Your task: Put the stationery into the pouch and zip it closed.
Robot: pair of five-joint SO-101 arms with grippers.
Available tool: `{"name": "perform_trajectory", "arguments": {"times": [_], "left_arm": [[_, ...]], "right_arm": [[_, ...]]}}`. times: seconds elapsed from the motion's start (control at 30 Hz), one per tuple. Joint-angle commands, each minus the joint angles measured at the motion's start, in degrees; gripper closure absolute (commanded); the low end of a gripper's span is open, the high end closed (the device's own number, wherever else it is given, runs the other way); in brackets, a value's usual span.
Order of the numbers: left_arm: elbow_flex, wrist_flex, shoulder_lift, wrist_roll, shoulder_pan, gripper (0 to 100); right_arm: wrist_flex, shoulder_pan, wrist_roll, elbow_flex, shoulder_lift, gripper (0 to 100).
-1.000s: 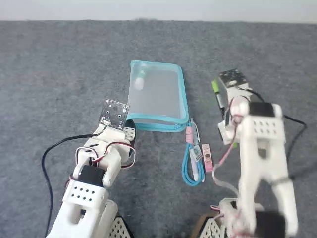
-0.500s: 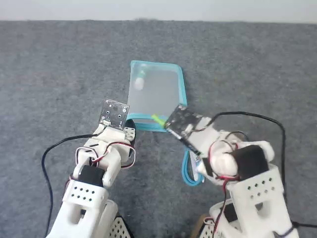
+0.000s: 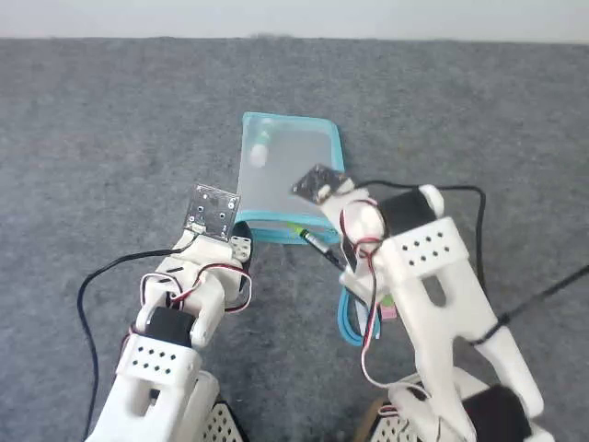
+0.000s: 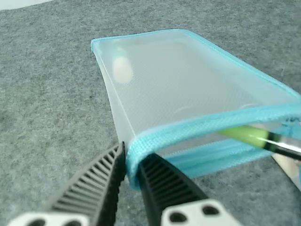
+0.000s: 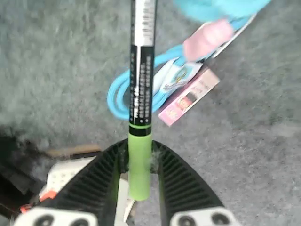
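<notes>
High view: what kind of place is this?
Probably a robot practice bench: a grey carpet-like mat, the left gripper pinching a translucent teal-edged zip pouch, the right gripper holding a green-and-black pen.

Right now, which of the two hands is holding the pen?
The right hand: it is shut on the green end of the black pen. The left hand pinches the teal rim of the pouch instead.
</notes>
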Motion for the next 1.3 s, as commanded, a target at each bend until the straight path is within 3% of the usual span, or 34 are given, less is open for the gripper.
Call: {"name": "perform_trajectory", "arguments": {"times": [0.0,0.17,0.43,0.63,0.83,1.03,1.27], "left_arm": [[-0.66,-0.09,0.09,-0.26,-0.44,99],[-0.66,-0.26,0.09,-0.26,-0.09,99],[-0.66,-0.26,0.09,-0.35,0.00,99],[-0.84,-0.35,0.09,-0.35,0.09,99],[-0.75,-1.85,0.18,-0.35,0.18,99],[-0.66,-1.85,0.18,-0.35,0.18,99],[-0.66,-1.85,0.09,-0.35,0.18,99]], "right_arm": [[-0.84,-0.66,-3.08,-7.21,1.80,99.1],[-0.92,-0.84,-3.52,-15.65,8.84,99.0],[-4.00,-1.01,-12.48,-30.51,24.31,99.0],[-4.26,-6.11,-14.86,-35.69,30.73,98.9],[-3.91,-11.65,-14.42,-38.24,31.43,97.6],[-4.97,-13.93,-13.27,-40.44,31.34,81.0],[-5.41,-12.18,-12.22,-40.09,25.36,81.0]]}}
